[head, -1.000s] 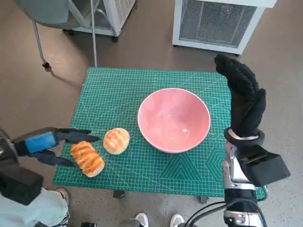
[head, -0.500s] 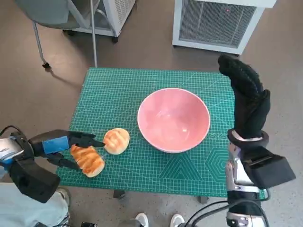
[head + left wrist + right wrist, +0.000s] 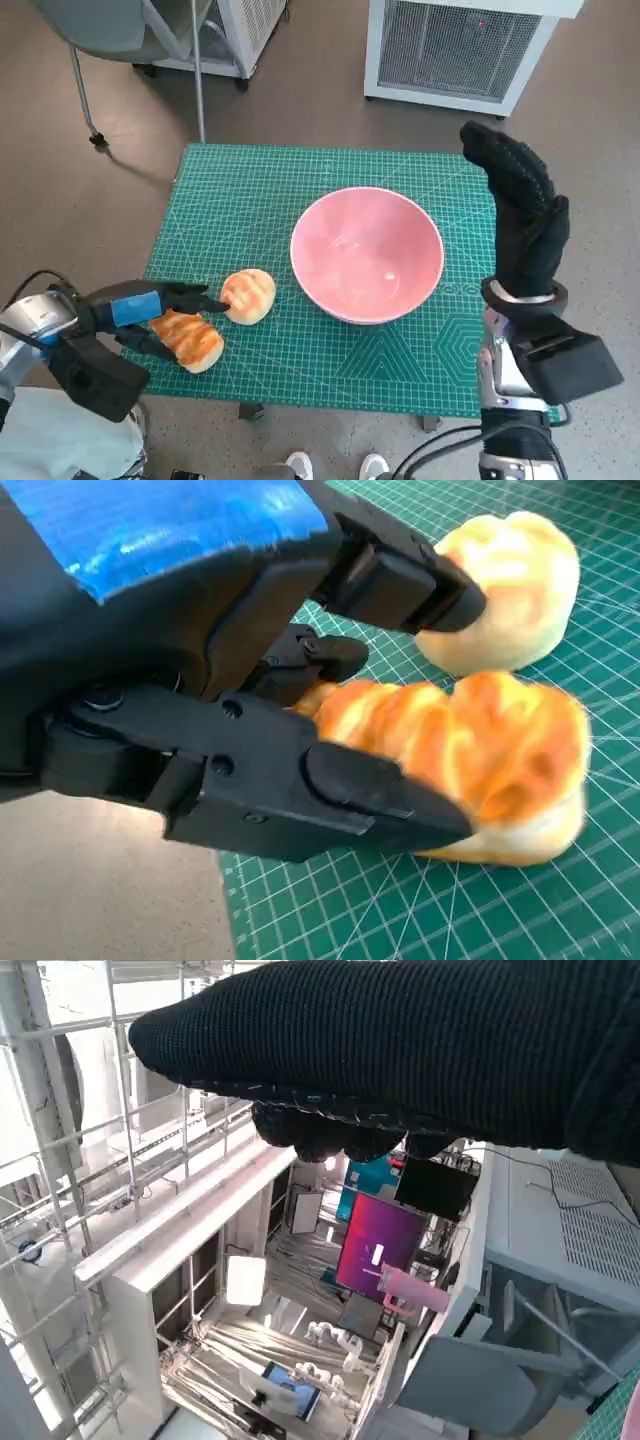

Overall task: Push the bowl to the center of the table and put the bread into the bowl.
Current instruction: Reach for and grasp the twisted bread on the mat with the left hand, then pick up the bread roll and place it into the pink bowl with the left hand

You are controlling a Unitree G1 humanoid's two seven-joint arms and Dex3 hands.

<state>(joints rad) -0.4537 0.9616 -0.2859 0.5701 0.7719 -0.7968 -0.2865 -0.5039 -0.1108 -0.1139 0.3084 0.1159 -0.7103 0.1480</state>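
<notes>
Pink bowl (image 3: 367, 254) sitting near mid-desk (image 3: 240, 190), so seemingly pushed enough; bread next. Two breads at the near left corner: round bun (image 3: 247, 296) and elongated loaf (image 3: 187, 340), slightly apart. Left hand (image 3: 150, 312) low and level, fingers (image 3: 400, 580) spread around the loaf, one tip against the bun; possibly closing, grip not firm yet. Right hand (image 3: 520, 215) raised upright beside the bowl, fingers straight, together, holding nothing

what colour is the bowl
Pink, inside and out; the bowl shows best in the head view.
</notes>
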